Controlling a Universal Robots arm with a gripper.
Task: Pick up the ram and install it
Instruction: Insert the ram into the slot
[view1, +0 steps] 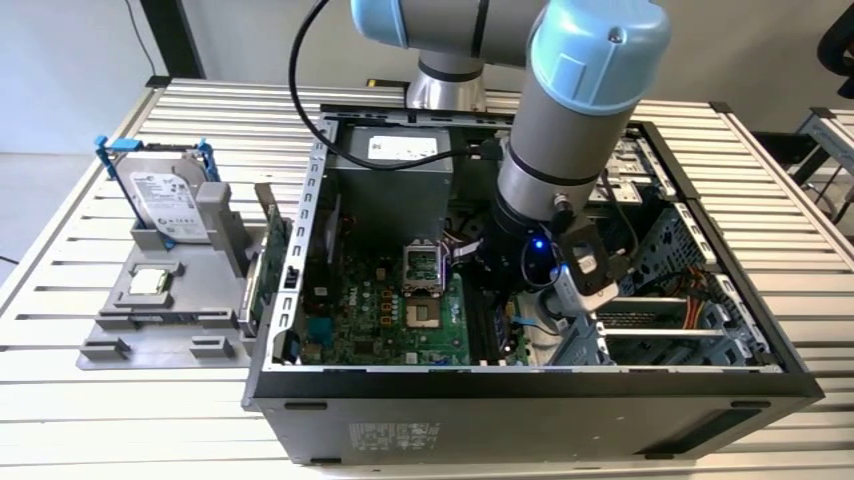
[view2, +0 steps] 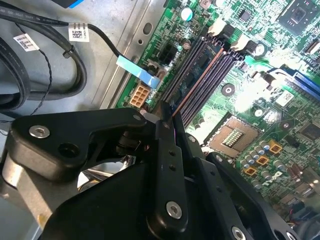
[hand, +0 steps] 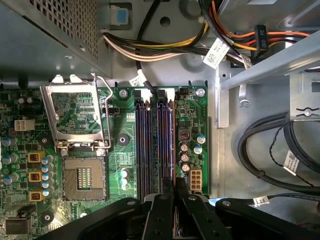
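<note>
The arm reaches down into the open case (view1: 400, 390), and the claw (view2: 167, 120) is clenched narrowly on the ram (view2: 197, 80), its fingers (view2: 165, 150) pinching the near end of the stick edge-on. The ram stands upright along one of the black slots (hand: 141, 145) on the green board (hand: 195, 107), beside the open socket (hand: 82, 177); I cannot tell whether it is fully seated. Outside the case, a drive (view1: 171, 200) sits in its blue bracket on the table (view1: 80, 420).
</note>
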